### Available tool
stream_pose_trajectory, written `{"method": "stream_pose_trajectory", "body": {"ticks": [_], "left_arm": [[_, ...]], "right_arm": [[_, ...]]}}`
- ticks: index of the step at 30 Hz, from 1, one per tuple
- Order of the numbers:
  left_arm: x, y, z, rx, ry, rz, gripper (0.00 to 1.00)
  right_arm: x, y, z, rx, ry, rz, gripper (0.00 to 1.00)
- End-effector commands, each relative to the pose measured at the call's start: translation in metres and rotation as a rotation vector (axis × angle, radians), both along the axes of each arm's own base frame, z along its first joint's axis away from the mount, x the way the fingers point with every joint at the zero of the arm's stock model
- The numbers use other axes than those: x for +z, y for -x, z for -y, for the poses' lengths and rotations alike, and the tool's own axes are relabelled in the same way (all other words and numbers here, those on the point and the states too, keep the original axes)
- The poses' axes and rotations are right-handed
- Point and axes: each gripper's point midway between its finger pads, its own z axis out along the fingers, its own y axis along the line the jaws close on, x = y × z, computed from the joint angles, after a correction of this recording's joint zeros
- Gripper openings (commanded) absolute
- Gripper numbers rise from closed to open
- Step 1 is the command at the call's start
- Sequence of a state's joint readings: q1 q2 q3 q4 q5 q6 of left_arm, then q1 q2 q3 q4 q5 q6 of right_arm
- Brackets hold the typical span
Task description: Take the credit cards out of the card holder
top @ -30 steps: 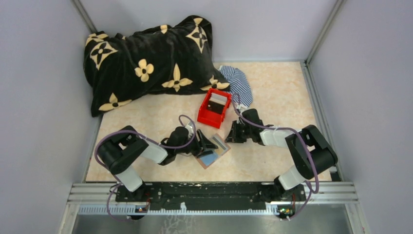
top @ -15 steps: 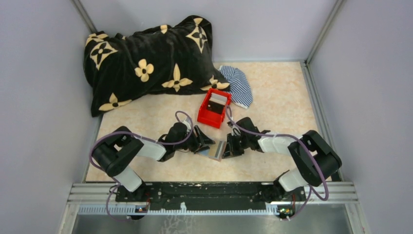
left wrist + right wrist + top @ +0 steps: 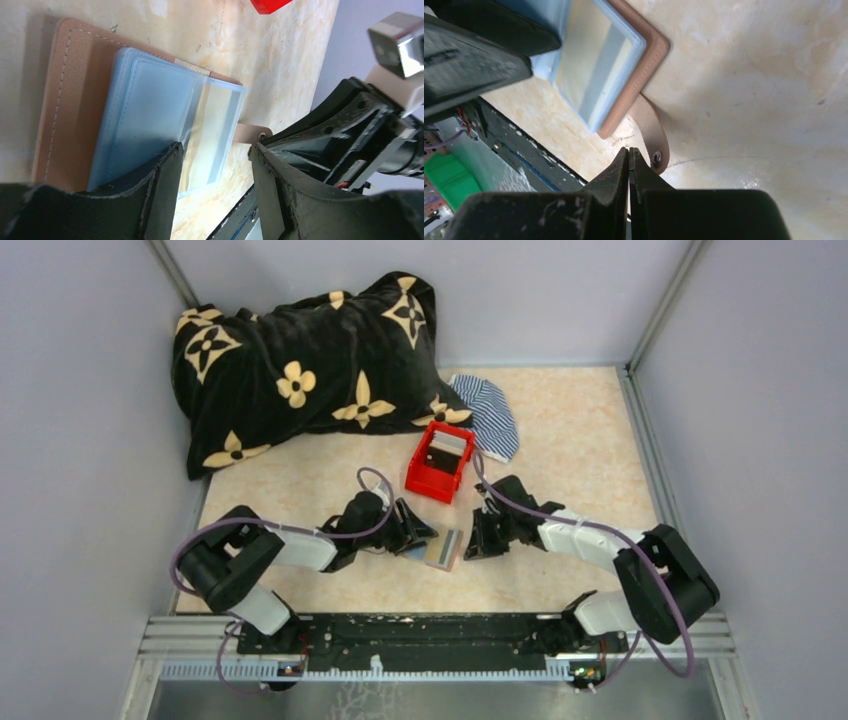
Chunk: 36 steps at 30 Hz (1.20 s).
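Note:
The card holder (image 3: 441,549) lies open on the table between my two grippers. In the left wrist view its reddish-brown leather (image 3: 55,100) carries a light blue card (image 3: 145,110) under clear plastic, with a pale striped card (image 3: 220,130) beside it. My left gripper (image 3: 215,157) is open: one finger lies over the blue card, the other stands past the holder's edge by the snap tab (image 3: 252,133). My right gripper (image 3: 629,150) is shut and empty, its tips just beside the snap tab (image 3: 651,135). The holder's corner (image 3: 644,65) shows above it.
A red open-top box (image 3: 440,462) stands just behind the holder. A black flowered pillow (image 3: 300,360) fills the back left. A striped cloth (image 3: 490,415) lies behind the box. The black front rail (image 3: 440,630) runs close below the grippers.
The right gripper has come forward from beside the red box to the holder's right edge. The holder, spread flat before, has now turned clockwise, its striped end nearer the front. The left gripper shifted slightly.

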<state>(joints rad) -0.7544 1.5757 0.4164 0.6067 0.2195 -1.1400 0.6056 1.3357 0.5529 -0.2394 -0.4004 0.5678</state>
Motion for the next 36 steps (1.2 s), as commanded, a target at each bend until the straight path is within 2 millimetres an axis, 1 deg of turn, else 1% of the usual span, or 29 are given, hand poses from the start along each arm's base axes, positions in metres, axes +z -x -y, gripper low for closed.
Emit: {"method": "stream_pose_trajectory", "body": {"ticks": [1,5,7,9,10,13,15,18,20,22,24,27,29,33,36], "left_arm": [[-0.033,0.019,-0.025,0.011,-0.116,-0.079,0.6],[-0.034,0.029,-0.023,-0.002,-0.111,-0.097,0.6],[-0.031,0.032,-0.02,-0.012,-0.098,-0.099,0.6],[-0.028,0.033,-0.017,-0.017,-0.095,-0.093,0.6],[-0.026,0.032,-0.015,-0.018,-0.094,-0.088,0.6],[-0.02,0.027,-0.013,-0.017,-0.089,-0.067,0.6],[-0.018,0.024,-0.009,-0.021,-0.088,-0.054,0.6],[-0.015,0.022,-0.004,-0.035,-0.076,-0.044,0.6],[-0.012,0.021,-0.001,-0.047,-0.063,-0.034,0.6],[-0.01,0.02,0.0,-0.058,-0.062,-0.022,0.6],[-0.01,0.019,0.0,-0.061,-0.064,-0.014,0.6],[-0.013,0.02,-0.001,-0.062,-0.057,-0.025,0.6],[-0.014,0.022,0.0,-0.067,-0.039,-0.037,0.6],[-0.02,0.027,-0.001,-0.07,-0.03,-0.06,0.6],[-0.023,0.03,-0.002,-0.073,-0.024,-0.074,0.6]], "right_arm": [[0.026,-0.025,-0.01,-0.015,-0.021,0.084,0.0],[0.027,-0.032,-0.015,-0.018,-0.025,0.089,0.0],[0.029,-0.036,-0.016,-0.027,-0.022,0.095,0.0],[0.031,-0.04,-0.016,-0.033,0.008,0.109,0.1],[0.033,-0.042,-0.015,-0.034,0.032,0.122,0.12],[0.041,-0.045,-0.013,-0.029,0.1,0.149,0.13],[0.042,-0.045,-0.014,-0.022,0.124,0.157,0.12],[0.038,-0.045,-0.018,-0.015,0.17,0.144,0.09],[0.033,-0.044,-0.021,-0.016,0.206,0.134,0.09],[0.029,-0.041,-0.025,-0.026,0.194,0.12,0.14],[0.028,-0.038,-0.028,-0.037,0.16,0.112,0.23],[0.024,-0.033,-0.035,-0.04,0.108,0.094,0.39],[0.02,-0.028,-0.041,-0.039,0.054,0.079,0.45],[0.013,-0.024,-0.054,-0.027,-0.033,0.058,0.46],[0.015,-0.023,-0.062,-0.017,-0.09,0.059,0.44]]}}
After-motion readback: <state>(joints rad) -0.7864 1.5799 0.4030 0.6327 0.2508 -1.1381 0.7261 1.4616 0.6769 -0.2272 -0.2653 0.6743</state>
